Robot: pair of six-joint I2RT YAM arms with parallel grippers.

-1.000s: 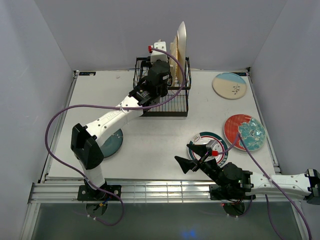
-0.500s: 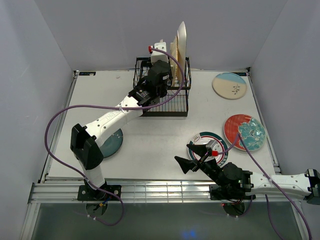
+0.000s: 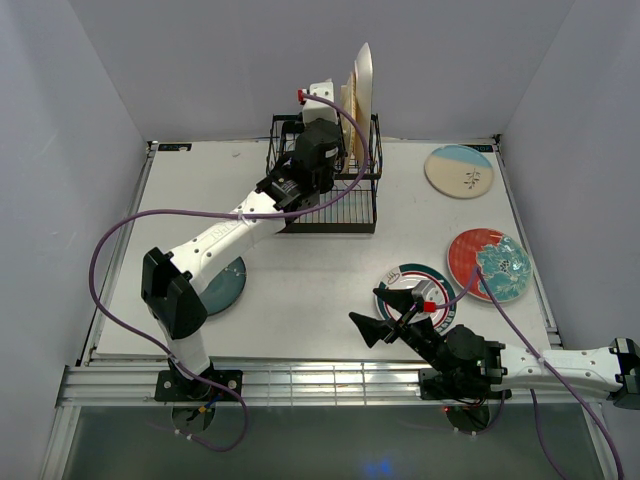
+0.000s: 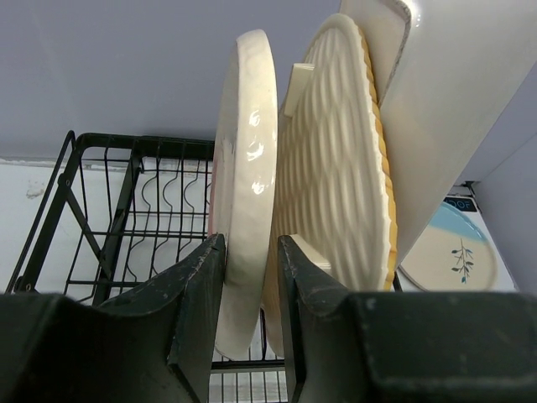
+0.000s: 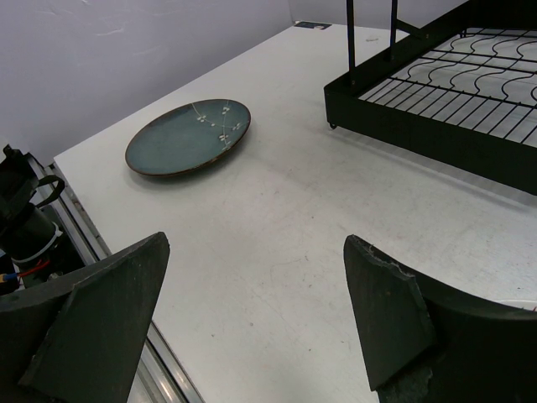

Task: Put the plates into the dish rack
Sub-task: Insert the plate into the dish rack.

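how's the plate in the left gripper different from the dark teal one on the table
Pose: the cream plate stands on edge in the dish rack; the dark teal plate lies flat on the table.
Hold: the left gripper clamps the cream plate's rim; nothing touches the teal one.
Colour: glossy cream against dark teal with small white sprigs.
Both look round.

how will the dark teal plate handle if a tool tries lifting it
The dark teal plate looks glazed, so probably stiff and slippery. It lies flat on the table with a low rim, so it may slide rather than lift when nudged. It looks ceramic, likely to chip if dropped.
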